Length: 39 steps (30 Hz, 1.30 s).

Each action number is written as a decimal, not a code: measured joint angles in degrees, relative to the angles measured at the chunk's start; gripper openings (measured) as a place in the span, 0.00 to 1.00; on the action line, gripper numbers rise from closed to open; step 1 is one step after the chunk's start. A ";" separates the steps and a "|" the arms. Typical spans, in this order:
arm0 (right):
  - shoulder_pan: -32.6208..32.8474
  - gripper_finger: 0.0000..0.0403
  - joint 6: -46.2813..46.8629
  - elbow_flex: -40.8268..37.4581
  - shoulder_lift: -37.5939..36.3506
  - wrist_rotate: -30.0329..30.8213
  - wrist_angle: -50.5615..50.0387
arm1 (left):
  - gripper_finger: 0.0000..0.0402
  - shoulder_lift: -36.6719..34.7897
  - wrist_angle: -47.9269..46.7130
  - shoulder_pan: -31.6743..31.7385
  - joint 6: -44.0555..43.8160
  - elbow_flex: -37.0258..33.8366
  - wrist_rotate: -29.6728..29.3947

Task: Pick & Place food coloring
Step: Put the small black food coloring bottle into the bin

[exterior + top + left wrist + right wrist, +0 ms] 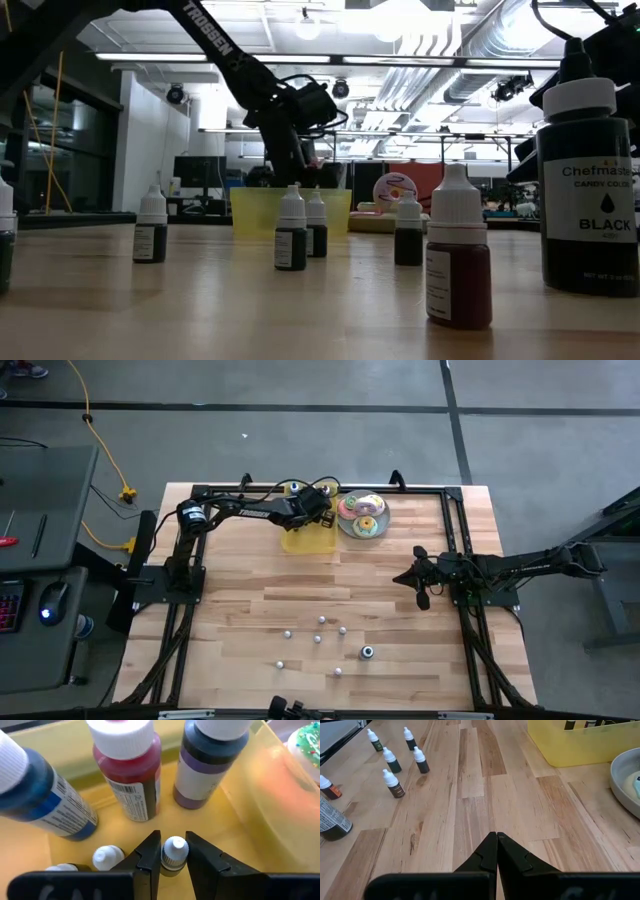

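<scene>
Placing a small food coloring bottle [174, 854] inside the yellow tray [260, 805] among several already delivered, my left gripper [172, 854] has fingers flanking it, apparently loosening, while about seven bottles [320, 639] await on the table [240, 600]

- Tray [260, 805]: translucent yellow.
- Bottles in the tray: one blue [45, 800], one red [131, 775], one purple [200, 765], all white-capped with white labels.
- Table [485, 795]: pale striped wood.
- Big bottle [588, 190] on the table: black, white cap.
- Fingers [150, 857]: black.
</scene>
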 joint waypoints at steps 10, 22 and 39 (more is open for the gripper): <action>0.01 0.00 0.00 0.00 -0.02 0.00 0.01 | 0.19 0.01 -0.11 -0.02 0.15 0.00 -0.76; 0.00 0.00 0.00 0.00 0.00 0.00 0.00 | 0.19 -0.01 -0.14 -0.02 0.14 0.00 -0.71; 0.01 0.00 0.00 0.00 0.00 0.00 0.00 | 0.40 -0.03 -0.26 -0.04 0.15 0.00 0.21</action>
